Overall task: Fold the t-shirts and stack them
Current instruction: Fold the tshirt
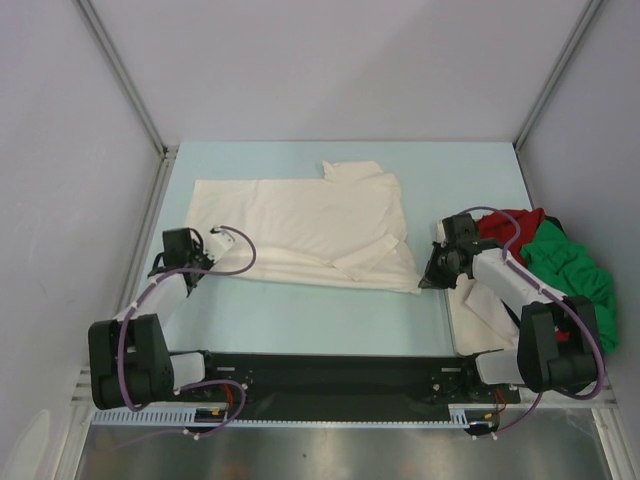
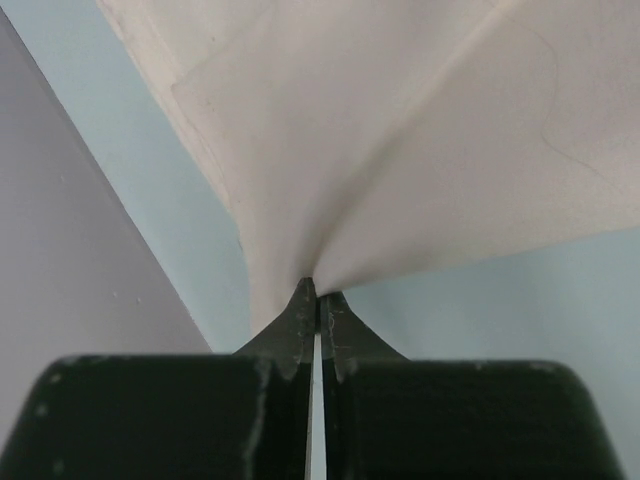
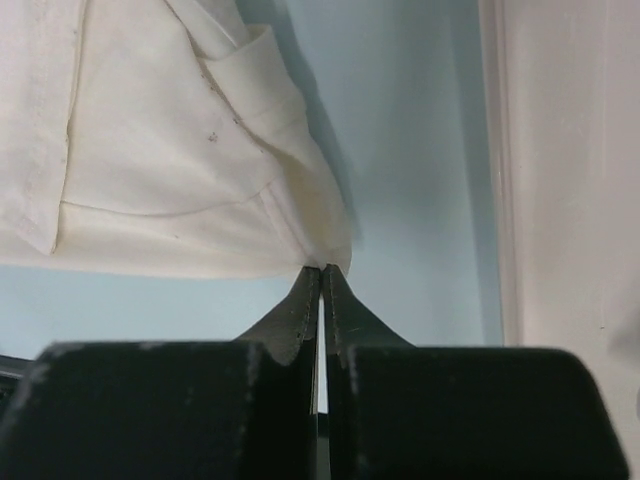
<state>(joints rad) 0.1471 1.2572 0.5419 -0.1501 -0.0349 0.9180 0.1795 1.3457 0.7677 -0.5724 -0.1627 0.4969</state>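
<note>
A cream t-shirt (image 1: 300, 225) lies spread flat across the middle of the light blue table. My left gripper (image 1: 207, 245) is shut on its near left corner; in the left wrist view the cloth (image 2: 400, 140) fans out from my closed tips (image 2: 318, 292). My right gripper (image 1: 428, 284) is shut on its near right corner, seen as a hemmed corner (image 3: 200, 150) at my closed tips (image 3: 322, 270). A red t-shirt (image 1: 510, 225) and a green t-shirt (image 1: 575, 275) lie crumpled in a heap at the right, behind my right arm.
A pale, shallow bin with clothes in it stands at the near right, partly under my right arm; it also shows as a pale edge in the right wrist view (image 3: 570, 180). Grey walls (image 1: 70, 150) close in the table on the left, back and right.
</note>
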